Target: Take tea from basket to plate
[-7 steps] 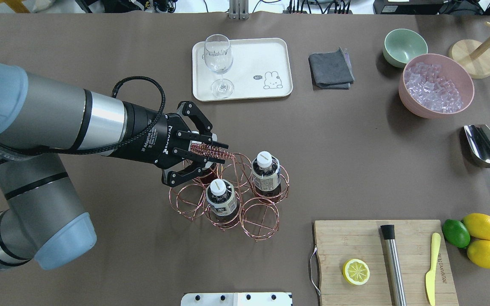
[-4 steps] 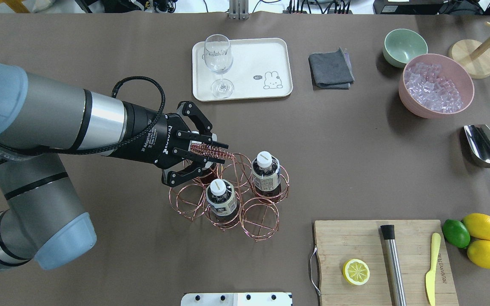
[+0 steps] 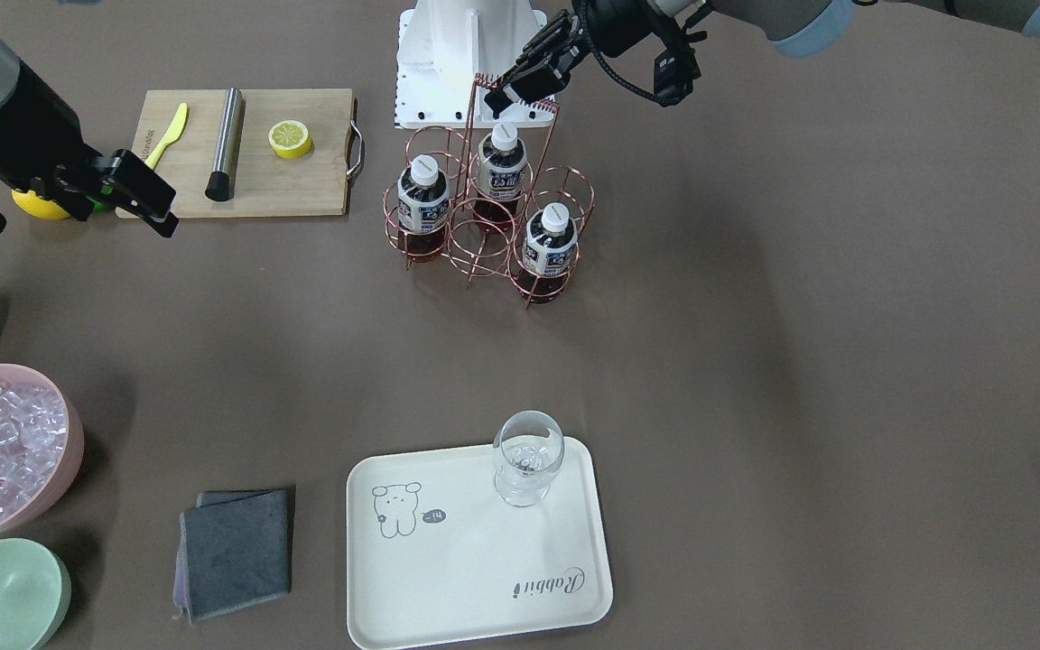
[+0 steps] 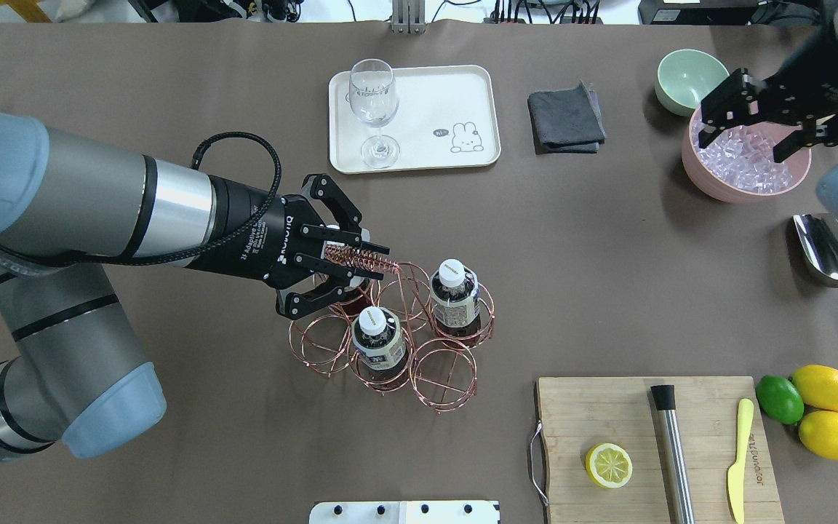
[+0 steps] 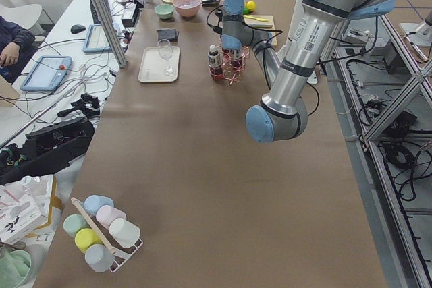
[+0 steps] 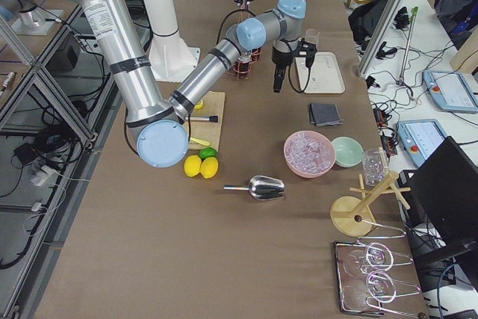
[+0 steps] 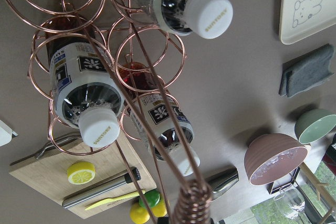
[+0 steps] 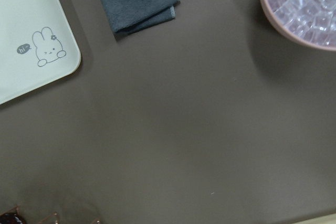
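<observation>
1. The left gripper [image 4: 362, 255] clamps the basket [image 4: 382, 266] by its handle; the right gripper [image 4: 746, 142] hangs wide open at 2 o'clock from it.
2. The tea [image 4: 454, 297] stands in the basket's 3 o'clock ring; the plate [image 4: 419, 94] lies at 12.
3. Likely light, smooth and stiff: grip just below the cap.

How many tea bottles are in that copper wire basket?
3 tea bottles, all in the basket: one nearest the robot, one toward the cutting board, one nearest the plate.

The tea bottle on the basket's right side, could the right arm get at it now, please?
Probably yes: the right gripper hangs open, that tea bottle stands uncovered, and the left gripper holds the basket handle beside it.
</observation>
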### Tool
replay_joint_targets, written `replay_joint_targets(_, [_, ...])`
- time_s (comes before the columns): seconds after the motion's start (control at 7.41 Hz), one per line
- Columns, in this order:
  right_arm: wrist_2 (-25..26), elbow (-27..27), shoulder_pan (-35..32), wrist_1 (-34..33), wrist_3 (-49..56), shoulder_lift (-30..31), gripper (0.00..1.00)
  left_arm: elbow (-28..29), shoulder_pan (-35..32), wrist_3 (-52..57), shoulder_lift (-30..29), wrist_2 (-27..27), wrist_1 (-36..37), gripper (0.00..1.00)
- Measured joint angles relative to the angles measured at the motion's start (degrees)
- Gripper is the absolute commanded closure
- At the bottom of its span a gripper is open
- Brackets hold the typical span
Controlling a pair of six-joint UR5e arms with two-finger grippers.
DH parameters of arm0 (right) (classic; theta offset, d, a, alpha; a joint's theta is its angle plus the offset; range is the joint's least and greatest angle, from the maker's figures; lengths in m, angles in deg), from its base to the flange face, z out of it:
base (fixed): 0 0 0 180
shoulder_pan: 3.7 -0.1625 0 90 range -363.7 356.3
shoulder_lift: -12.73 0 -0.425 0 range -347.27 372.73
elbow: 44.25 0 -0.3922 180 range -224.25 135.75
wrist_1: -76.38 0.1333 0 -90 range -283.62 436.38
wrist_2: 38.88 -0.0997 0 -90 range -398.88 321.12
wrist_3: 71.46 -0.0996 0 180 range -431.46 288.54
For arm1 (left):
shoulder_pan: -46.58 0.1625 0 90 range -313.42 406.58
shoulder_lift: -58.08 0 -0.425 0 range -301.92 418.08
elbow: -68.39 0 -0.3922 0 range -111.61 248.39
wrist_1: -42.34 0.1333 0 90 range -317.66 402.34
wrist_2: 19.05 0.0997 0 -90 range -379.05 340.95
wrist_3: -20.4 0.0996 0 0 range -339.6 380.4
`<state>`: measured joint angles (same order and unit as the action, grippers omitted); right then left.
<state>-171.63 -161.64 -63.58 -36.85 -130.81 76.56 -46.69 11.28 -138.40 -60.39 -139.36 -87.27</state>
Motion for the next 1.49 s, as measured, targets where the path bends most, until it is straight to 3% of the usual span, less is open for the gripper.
replay_joint_targets(0.41, [0.1, 1.1, 6.6, -0.5, -20.6, -7.0, 0.01, 0.0, -0.1, 0.1, 0.0, 0.0, 0.0, 1.00])
replay_joint_targets(0.81, [5.4, 4.4, 15.8, -0.7, -37.0, -14.2, 0.01, 0.1, -0.2, 0.1, 0.3, 0.0, -0.1, 1.00])
replay_joint_targets(1.08, [7.9, 8.7, 19.4, -1.5, -40.8, -18.9, 0.09, 0.2, -0.2, 0.1, 0.6, 0.0, -0.1, 1.00])
replay_joint_targets(1.49, [10.2, 10.5, 22.2, -3.5, -41.5, -20.6, 0.13, 0.0, -0.5, 0.1, 0.7, 0.0, -0.1, 1.00])
